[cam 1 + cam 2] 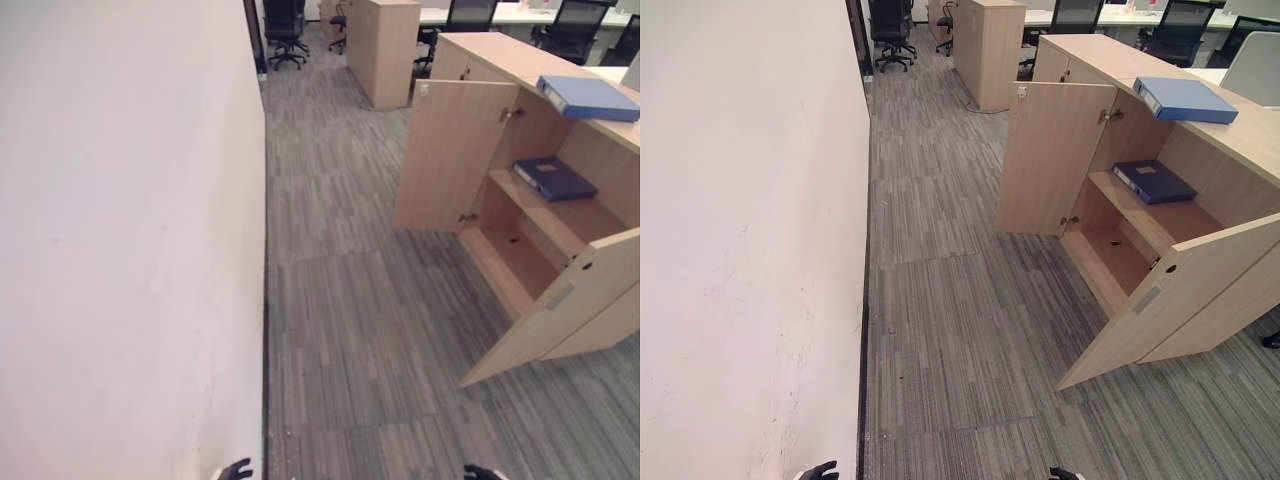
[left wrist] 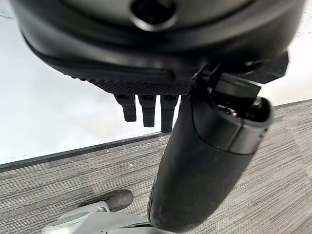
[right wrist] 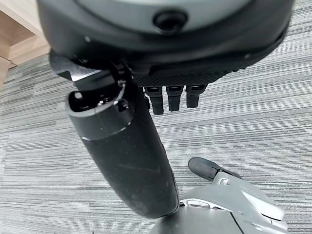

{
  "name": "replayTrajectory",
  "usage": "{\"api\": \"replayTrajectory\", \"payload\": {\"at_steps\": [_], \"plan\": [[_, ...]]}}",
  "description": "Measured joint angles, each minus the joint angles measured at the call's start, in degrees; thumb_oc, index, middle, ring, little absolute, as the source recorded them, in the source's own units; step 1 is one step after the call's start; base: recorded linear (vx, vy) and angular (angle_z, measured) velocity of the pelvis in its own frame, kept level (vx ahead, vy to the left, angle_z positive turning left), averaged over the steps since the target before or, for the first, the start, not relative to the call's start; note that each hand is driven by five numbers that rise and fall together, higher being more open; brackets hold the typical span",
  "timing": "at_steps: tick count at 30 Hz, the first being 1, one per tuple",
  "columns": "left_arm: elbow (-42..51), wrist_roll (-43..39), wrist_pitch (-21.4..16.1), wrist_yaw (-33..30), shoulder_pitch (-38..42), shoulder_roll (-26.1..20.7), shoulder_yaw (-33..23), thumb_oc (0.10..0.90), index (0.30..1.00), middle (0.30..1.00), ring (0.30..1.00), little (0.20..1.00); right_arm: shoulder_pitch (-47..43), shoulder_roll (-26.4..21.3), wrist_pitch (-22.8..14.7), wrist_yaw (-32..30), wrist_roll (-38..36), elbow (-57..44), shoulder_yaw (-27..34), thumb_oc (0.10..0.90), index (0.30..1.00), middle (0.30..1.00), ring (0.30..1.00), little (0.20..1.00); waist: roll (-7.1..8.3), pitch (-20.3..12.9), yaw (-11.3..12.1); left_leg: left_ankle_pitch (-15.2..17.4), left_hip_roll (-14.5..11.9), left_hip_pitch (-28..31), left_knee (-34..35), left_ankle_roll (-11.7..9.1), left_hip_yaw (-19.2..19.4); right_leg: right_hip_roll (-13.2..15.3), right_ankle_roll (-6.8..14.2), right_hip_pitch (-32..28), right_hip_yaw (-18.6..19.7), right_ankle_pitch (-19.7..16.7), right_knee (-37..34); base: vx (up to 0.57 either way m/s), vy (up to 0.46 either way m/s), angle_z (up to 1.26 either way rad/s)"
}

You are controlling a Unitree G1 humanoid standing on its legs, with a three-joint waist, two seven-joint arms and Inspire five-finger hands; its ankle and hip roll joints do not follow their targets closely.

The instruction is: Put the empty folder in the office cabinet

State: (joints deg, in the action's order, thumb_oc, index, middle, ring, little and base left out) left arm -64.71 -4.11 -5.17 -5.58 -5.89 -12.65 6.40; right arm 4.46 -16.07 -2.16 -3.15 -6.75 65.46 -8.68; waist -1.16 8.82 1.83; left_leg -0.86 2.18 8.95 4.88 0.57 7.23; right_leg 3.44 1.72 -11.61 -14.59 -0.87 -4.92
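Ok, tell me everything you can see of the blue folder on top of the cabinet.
The lighter blue folder is a thick lever-arch binder lying flat and closed on the light wood top of the office cabinet, above the open compartment. Its spine, with a pale label, faces the cabinet's front edge and sits close to it. Its cover looks smooth and plain. Nothing rests on it, and neither hand is near it.
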Motion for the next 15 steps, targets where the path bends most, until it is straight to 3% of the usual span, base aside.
{"api": "replayTrajectory", "payload": {"at_steps": [12,15], "plan": [[-0.04,-0.08,0.08,0.07,0.09,-0.08,0.0,0.8,0.9,0.9,0.9,0.9,-0.23,-0.06,0.33,0.11,0.05,0.46,-0.39,0.8,0.9,0.9,0.9,0.9,0.12,-0.04,0.07,-0.05,-0.42,-0.1,-0.26,-0.02,-0.23,-0.6,-0.38,0.18,0.48,0.3,0.01,0.03,-0.087,0.0],[-0.04,-0.25,0.11,0.1,0.97,-0.38,-0.04,0.8,0.9,0.9,0.9,0.9,-1.22,0.01,0.35,0.14,0.0,1.35,-1.33,0.8,0.9,0.9,0.9,0.9,0.83,0.09,0.22,0.41,-0.86,-3.54,-4.83,-1.06,-0.7,-0.75,-1.16,2.05,0.64,1.49,1.11,-0.01,-0.142,0.08]]}}
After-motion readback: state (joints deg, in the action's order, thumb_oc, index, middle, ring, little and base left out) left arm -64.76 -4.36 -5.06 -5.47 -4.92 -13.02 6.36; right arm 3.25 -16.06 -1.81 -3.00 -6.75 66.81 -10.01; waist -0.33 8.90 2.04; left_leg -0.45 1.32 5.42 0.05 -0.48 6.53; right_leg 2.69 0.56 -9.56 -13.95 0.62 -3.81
